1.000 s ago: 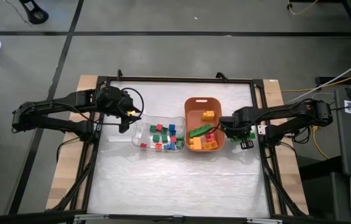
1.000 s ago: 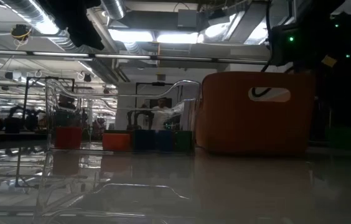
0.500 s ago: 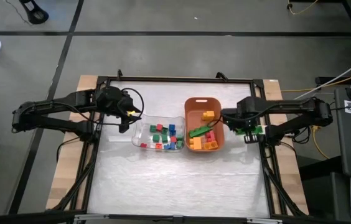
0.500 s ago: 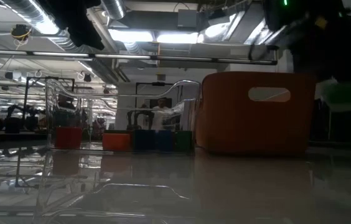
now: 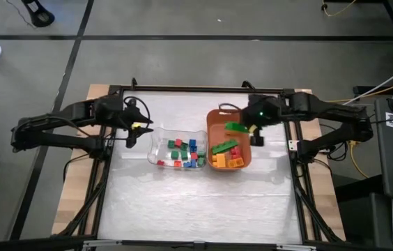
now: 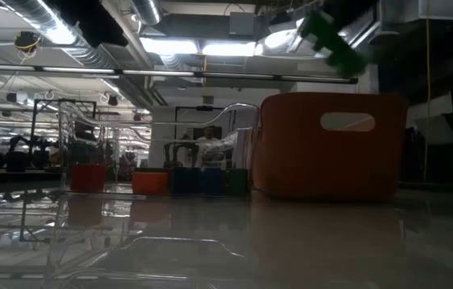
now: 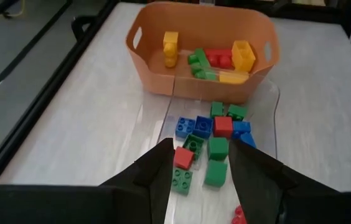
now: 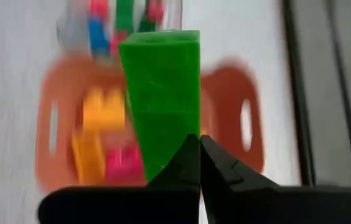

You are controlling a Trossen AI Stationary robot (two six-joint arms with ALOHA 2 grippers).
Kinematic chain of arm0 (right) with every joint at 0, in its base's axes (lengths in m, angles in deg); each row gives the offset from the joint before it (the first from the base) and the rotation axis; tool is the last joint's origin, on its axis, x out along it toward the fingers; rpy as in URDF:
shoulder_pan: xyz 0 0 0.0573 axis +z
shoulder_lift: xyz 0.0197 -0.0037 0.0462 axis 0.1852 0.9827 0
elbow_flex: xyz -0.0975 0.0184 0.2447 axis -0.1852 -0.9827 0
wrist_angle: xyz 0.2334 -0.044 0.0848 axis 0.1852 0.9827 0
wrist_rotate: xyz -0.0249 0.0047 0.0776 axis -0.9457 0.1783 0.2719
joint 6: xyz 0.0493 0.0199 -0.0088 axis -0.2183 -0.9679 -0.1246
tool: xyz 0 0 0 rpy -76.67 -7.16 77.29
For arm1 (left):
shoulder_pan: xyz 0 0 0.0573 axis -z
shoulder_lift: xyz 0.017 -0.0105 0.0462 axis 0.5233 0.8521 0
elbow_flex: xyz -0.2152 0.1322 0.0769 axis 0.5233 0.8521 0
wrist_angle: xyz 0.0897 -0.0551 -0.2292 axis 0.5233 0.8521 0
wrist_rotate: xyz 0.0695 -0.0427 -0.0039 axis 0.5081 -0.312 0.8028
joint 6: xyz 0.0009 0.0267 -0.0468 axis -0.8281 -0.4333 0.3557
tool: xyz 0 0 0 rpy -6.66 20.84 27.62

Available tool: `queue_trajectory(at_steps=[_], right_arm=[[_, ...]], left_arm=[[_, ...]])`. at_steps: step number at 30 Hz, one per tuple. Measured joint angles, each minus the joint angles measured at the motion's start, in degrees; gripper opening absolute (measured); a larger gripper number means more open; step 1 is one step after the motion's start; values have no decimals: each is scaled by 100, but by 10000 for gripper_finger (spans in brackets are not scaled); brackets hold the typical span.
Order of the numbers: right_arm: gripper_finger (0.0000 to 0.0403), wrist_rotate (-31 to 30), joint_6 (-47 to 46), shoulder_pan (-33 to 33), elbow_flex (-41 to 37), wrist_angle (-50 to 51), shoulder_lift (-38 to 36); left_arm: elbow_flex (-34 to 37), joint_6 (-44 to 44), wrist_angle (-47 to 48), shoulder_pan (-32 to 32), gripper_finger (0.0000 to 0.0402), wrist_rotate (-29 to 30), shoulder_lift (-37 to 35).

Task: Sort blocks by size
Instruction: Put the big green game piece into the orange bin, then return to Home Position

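Note:
My right gripper (image 5: pixel 250 130) is shut on a long green brick (image 5: pixel 236 127), held high over the far end of the orange bin (image 5: pixel 242 162). The brick also shows in the right wrist view (image 8: pixel 160 93) and, tilted, in the low view (image 6: pixel 331 42). The bin holds larger yellow, green, red and orange bricks (image 5: pixel 226 155). A clear tray (image 5: pixel 156 145) to the bin's left holds small red, green and blue blocks (image 7: pixel 211 140). My left gripper (image 7: pixel 203 180) is open and empty, just left of the tray (image 5: pixel 131 132). My right gripper pinches one end of the long green brick (image 8: pixel 169 146) between its two fingers (image 8: pixel 216 165). The brick sticks out ahead of the fingers, along their line. It is lifted clear above the bin and tilted in the low view.
A black metal frame (image 5: pixel 296 181) runs around the white table top (image 5: pixel 182 209). The bin and the tray stand side by side, touching, at mid-table. The near half of the table is bare white surface.
My right gripper has risen from the table at the bin's right side and gone toward the far-left, over the bin's far end, carrying the green brick lifted clear. My left gripper has drawn back a little toward the table's left edge.

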Motion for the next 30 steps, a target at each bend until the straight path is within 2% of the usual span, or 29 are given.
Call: queue_trajectory(at_steps=[4,8,14,18,24,30], right_arm=[[8,32,31,0,0,-1088,33],[35,96,105,0,-2,-1407,129],[95,7,105,0,-4,-1414,317],[120,-69,105,0,-4,-1416,390],[125,-72,103,0,-7,-1388,314],[124,32,73,0,-53,-1012,-229]], left_arm=[[-2,-34,58,0,143,0,-114],[-2,-42,61,0,143,0,-128],[-2,-42,61,2,143,0,-110],[-2,-87,53,1,143,0,-111],[-2,-306,57,-5,143,15,-241],[24,-101,18,29,143,14,-605]])
